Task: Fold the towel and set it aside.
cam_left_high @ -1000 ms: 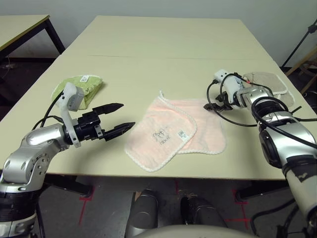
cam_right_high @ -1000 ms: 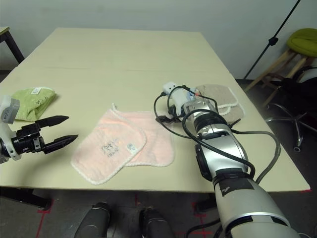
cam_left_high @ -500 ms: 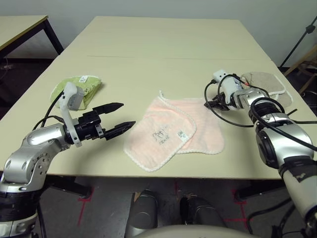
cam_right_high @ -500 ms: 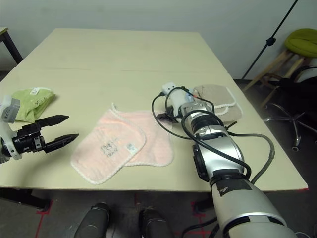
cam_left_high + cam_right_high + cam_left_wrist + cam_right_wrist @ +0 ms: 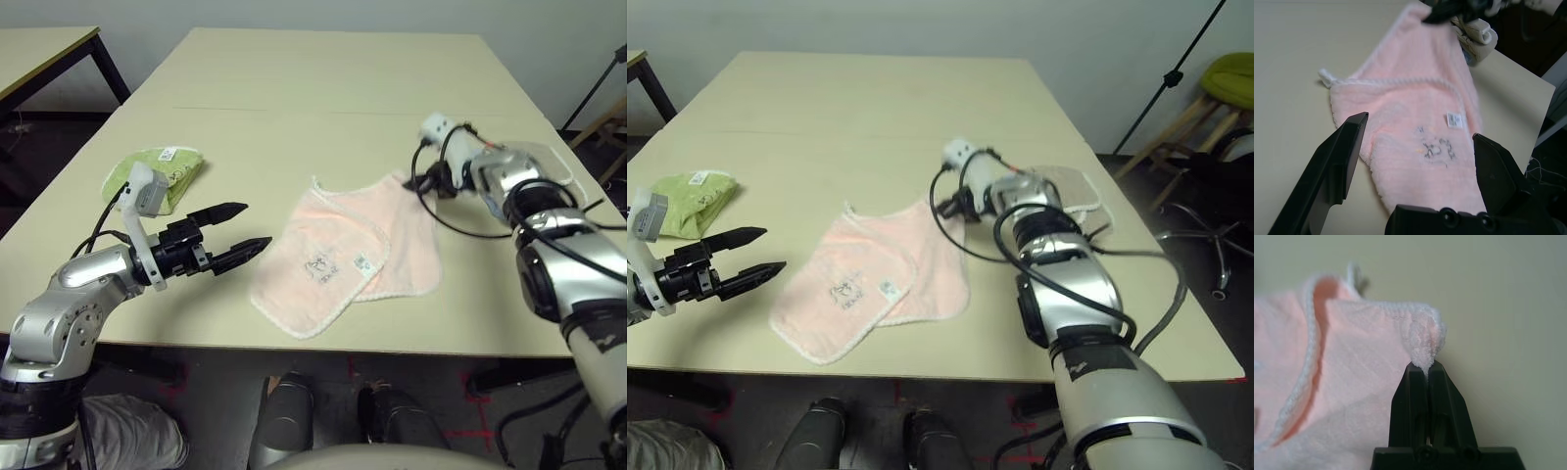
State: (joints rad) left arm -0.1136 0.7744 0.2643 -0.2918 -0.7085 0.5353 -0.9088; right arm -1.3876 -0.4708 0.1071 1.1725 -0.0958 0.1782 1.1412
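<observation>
Pinching the far right corner of the towel (image 5: 358, 250), the right gripper (image 5: 1426, 369) has its two black fingers pressed together on a small tuft of white-edged pink cloth, and that corner stands raised off the table (image 5: 323, 88) while the rest lies flat. Judged from this, the corner is held up so the whole towel can be lifted off the table.

Towel sits near the front edge of the table, roughly midway between the two arms. It looks folded once already: an upper flap with the grey logo (image 5: 316, 264) and white label (image 5: 360, 262) lies over a lower layer showing along the right side.

Left gripper (image 5: 240, 228) hovers just left of the towel, fingers wide apart, holding nothing and touching nothing. Likely waiting clear so as not to pin the cloth.

A light green towel (image 5: 157, 172) lies well apart at the left. A beige folded towel (image 5: 1068, 186) rests on the table behind the right arm, probably the set-aside spot, though that is a guess.
</observation>
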